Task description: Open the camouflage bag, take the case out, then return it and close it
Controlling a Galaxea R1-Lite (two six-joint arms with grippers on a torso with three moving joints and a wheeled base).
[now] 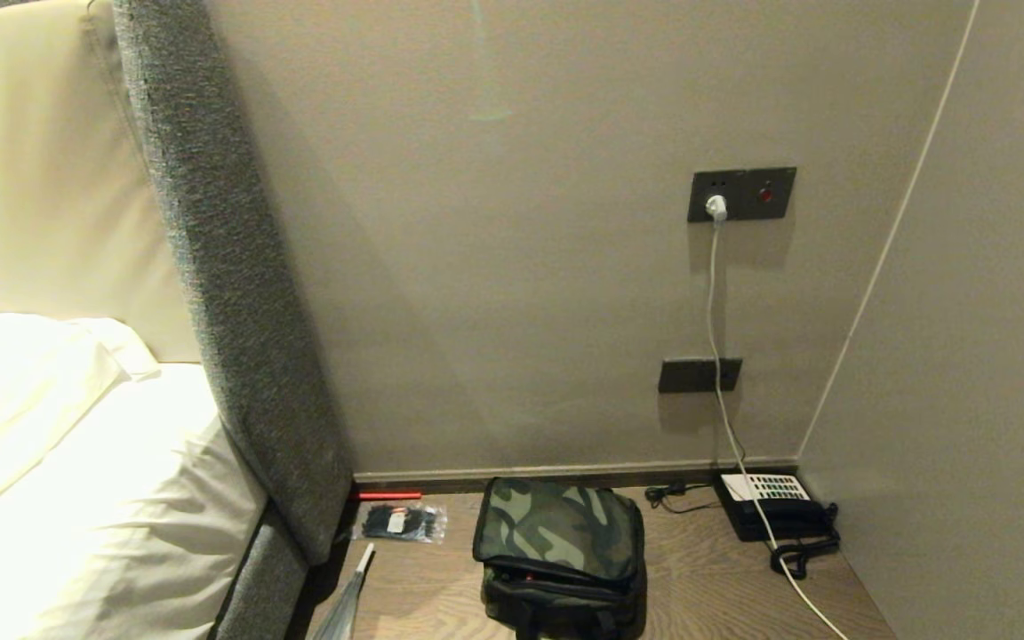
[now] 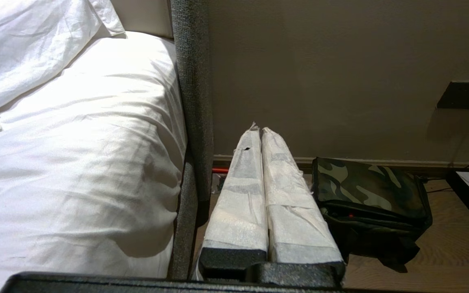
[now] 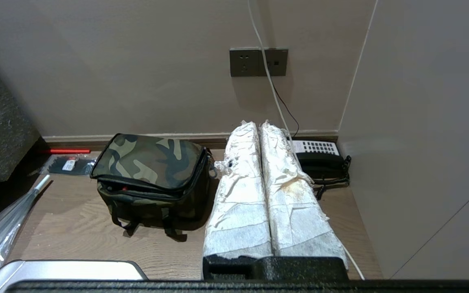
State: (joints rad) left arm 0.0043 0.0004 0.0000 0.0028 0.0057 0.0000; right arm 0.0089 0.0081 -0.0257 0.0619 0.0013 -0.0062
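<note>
A: Where, the camouflage bag [image 1: 559, 556]?

B: On the wooden surface [image 1: 708, 587] by the wall, between a clear packet [image 1: 401, 522] of black ties on the bed side and a black desk telephone [image 1: 777, 516] in the corner. Lid down, camouflage top facing up, black straps hanging off the front.

A: Anything visible inside?

B: Only a narrow gap under the lid's front edge, with a speck of red in it. Contents otherwise hidden; no case to be made out.

A: Claws?

B: Left gripper [image 2: 261, 129] pressed together, white-wrapped fingers [image 2: 242, 195] flat against each other, hanging just beside the bag's bed-facing side, holding nothing. Right gripper [image 3: 259, 124] likewise pressed together and empty, between the bag and the telephone, apart from both.

A: Any writing?

B: A small white label on the packet, too small to read. Rows of keys on the telephone's white panel, unreadable too. No brand found on the bag.

A: Else nearby?

B: A red stick [image 1: 389, 495] along the skirting, a white cable [image 1: 713, 293] running from a wall socket [image 1: 741, 194] down past the telephone.
</note>
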